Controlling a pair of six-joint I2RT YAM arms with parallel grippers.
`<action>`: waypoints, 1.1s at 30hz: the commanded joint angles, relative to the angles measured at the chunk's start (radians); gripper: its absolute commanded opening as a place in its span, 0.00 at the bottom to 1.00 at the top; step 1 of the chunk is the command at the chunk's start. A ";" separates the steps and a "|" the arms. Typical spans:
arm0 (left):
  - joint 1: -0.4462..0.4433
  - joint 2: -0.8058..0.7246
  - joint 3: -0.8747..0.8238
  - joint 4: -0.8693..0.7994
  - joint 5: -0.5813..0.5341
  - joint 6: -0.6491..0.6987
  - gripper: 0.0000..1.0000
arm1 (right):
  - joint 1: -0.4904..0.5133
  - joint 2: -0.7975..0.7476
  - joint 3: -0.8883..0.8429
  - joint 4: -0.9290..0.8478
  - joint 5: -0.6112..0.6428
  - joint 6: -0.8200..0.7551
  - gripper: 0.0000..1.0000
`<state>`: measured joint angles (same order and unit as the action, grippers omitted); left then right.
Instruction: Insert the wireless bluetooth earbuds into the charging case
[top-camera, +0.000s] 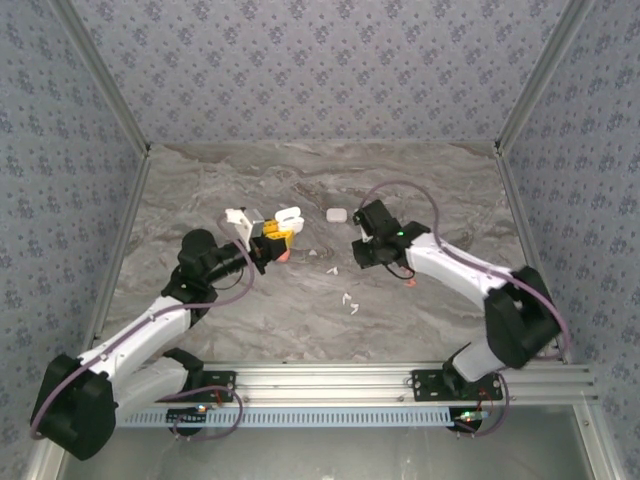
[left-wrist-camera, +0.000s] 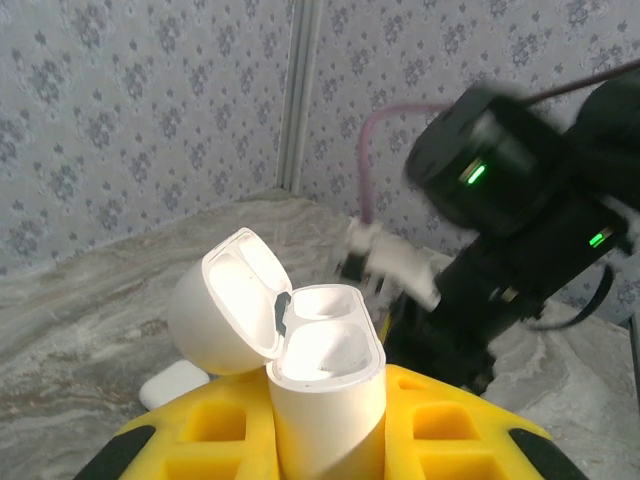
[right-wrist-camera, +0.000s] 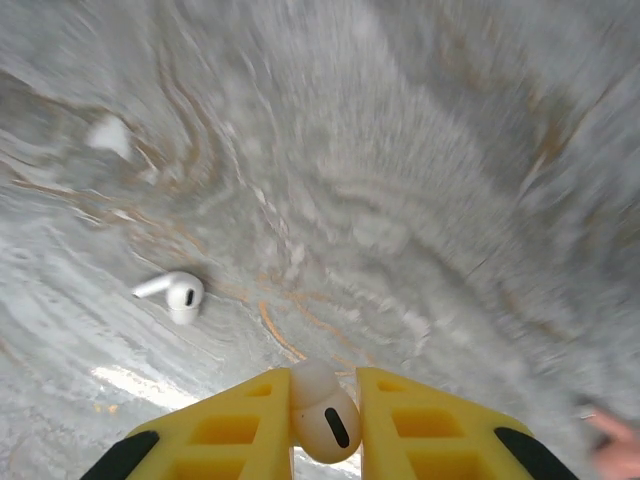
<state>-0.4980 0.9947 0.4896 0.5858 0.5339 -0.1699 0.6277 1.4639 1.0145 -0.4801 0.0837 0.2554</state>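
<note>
left hand (left-wrist-camera: 328, 452): clamped on open charging case (left-wrist-camera: 325, 352) | right hand (right-wrist-camera: 325, 388): clamped on white earbud (right-wrist-camera: 323, 420)

**Centre lane narrow, far side open**
Left gripper (top-camera: 276, 238) and right gripper (top-camera: 355, 252) face each other mid-table (top-camera: 200, 190). Loose earbuds (top-camera: 350, 301) litter the gap's near side, and a closed case (top-camera: 336, 213) sits just behind it. Far table runs free to the walls (top-camera: 320, 70).

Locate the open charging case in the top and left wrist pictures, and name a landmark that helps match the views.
Top external: the open charging case sits left of centre, held by the left gripper.
Left wrist: bottom centre, lid tipped left, clamped between yellow fingers.
Shared landmark: the green light on the right arm, beyond the case.
</note>
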 joint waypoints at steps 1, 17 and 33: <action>-0.024 0.038 0.061 0.046 0.025 -0.026 0.00 | -0.003 -0.131 -0.024 0.032 0.048 -0.193 0.22; -0.135 0.247 0.195 0.128 0.095 -0.025 0.00 | 0.002 -0.396 0.163 0.050 -0.118 -0.607 0.21; -0.156 0.291 0.237 0.112 0.140 -0.012 0.00 | 0.110 -0.282 0.285 0.018 -0.017 -0.790 0.21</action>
<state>-0.6476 1.2797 0.6857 0.6598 0.6430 -0.1883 0.7277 1.1675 1.2560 -0.4362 0.0265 -0.4877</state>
